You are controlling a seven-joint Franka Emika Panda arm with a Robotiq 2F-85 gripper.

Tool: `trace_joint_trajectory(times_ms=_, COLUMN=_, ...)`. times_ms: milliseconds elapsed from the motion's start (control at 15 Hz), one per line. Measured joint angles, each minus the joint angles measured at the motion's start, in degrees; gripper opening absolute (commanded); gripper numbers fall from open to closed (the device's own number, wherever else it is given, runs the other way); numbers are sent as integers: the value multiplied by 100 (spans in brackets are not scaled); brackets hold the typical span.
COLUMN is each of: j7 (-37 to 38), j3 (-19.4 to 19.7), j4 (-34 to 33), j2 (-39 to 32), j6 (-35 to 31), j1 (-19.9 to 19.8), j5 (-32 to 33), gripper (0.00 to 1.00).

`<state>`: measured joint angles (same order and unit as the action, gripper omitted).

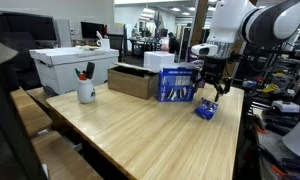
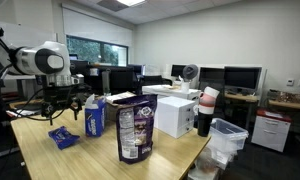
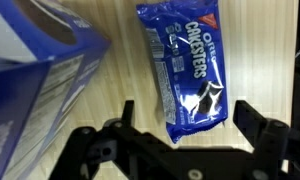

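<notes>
A blue Oreo Cakesters packet (image 3: 188,70) lies flat on the wooden table; it also shows in both exterior views (image 1: 205,110) (image 2: 62,137). My gripper (image 3: 190,118) is open and hovers just above the packet, one finger on each side of its near end, not touching it. In both exterior views the gripper (image 1: 214,88) (image 2: 62,106) hangs a short way over the packet. A blue box (image 3: 35,75) stands close to the left of the packet in the wrist view, and it shows in both exterior views (image 1: 176,84) (image 2: 94,117).
A cardboard box (image 1: 133,80), a white bin (image 1: 72,66) and a white cup with pens (image 1: 86,91) stand on the table. A dark snack bag (image 2: 135,131), a white box (image 2: 174,115) and a cup (image 2: 205,110) stand near the table edge.
</notes>
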<state>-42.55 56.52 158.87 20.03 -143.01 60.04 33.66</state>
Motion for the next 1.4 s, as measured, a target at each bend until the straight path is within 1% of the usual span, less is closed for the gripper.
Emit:
trace_joint_trajectory(times_ms=267, j7=-43, j3=291, j4=5, j2=-513, j6=-623, j1=396, j5=42, gripper=100)
trace_joint_trajectory(times_ms=467, j7=-104, j3=489, j4=-2, j2=-847, j6=-833, j1=649, j5=17, gripper=100)
trace_joint_trajectory(times_ms=667, j7=-166, j3=682, j4=-42, j2=-1220, j6=-820, j1=1004, j5=-240, gripper=100)
trace_joint_trajectory(times_ms=867, j7=-312, j3=780, j4=-105, j2=-1455, j6=-765, j1=1237, j5=-577, gripper=100)
trace_joint_trajectory(times_ms=1400, j7=-798, j3=819, j4=-269, j2=-1885, j6=-612, j1=1479, j5=-1295, gripper=100)
